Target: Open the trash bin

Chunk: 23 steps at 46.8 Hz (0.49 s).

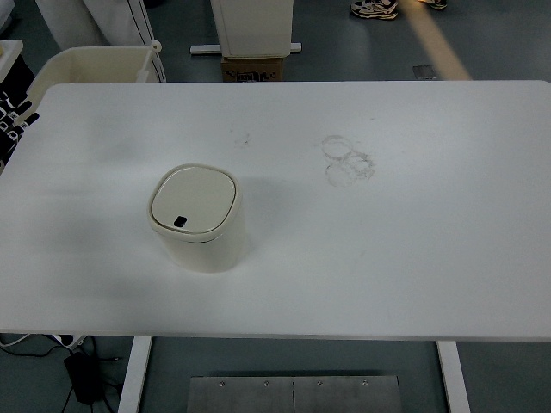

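Trash bin (197, 218) is seen upright at eight o'clock on the white table (413, 241), lid (193, 200) shut; the left hand's open fingers show at the far left edge, the right hand is not seen.

The trash bin (196, 218) stands upright on the table (413, 249), in its left half and somewhat nearer the near edge than the far one. Its lid (193, 200) lies shut on top, with a small button (180, 222) at the lid's near edge. To the right of the bin and farther back, well apart from it, ring marks (348, 159) lie on the tabletop near the middle. Behind the table's far left corner sits a tub (95, 64) on the floor. Behind the far edge, near the middle, stands a pedestal (253, 26) with a box (252, 69) at its foot. Shoes (374, 9) show at the top right, beyond the table
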Each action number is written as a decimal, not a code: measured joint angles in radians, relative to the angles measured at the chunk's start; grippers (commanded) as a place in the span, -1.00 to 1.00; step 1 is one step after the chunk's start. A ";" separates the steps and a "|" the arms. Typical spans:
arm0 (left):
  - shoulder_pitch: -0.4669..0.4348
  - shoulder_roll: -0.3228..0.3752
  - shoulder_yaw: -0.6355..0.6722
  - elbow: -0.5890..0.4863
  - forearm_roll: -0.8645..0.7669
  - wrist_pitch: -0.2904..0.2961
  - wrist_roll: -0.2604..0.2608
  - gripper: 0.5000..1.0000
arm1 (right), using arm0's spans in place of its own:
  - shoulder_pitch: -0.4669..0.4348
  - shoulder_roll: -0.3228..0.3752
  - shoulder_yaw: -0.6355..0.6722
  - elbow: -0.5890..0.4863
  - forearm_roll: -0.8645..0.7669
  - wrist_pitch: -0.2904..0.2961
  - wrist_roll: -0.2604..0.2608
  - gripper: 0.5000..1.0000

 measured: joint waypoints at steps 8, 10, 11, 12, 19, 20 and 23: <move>0.008 0.000 -0.001 0.000 -0.001 -0.003 0.000 1.00 | 0.000 0.000 0.000 0.000 0.000 0.000 0.000 0.97; 0.008 -0.001 -0.001 0.000 -0.001 -0.005 0.000 1.00 | 0.000 0.000 0.000 0.000 0.000 0.000 0.000 0.97; 0.009 -0.002 0.000 0.000 -0.001 -0.007 0.000 1.00 | 0.000 0.000 0.000 0.000 0.000 0.000 0.000 0.97; 0.008 -0.003 0.000 0.000 -0.001 -0.007 0.000 1.00 | 0.000 0.000 0.000 0.000 0.000 0.000 0.000 0.97; 0.009 -0.006 0.001 0.000 0.000 -0.008 0.000 1.00 | 0.000 0.000 0.000 0.000 0.000 0.000 0.000 0.97; 0.009 -0.007 0.001 -0.001 0.000 -0.008 0.000 1.00 | 0.000 0.000 0.000 0.000 0.000 0.000 0.000 0.97; 0.009 -0.008 0.002 -0.001 0.000 -0.008 0.001 1.00 | 0.000 0.000 0.000 0.000 0.000 0.000 0.000 0.97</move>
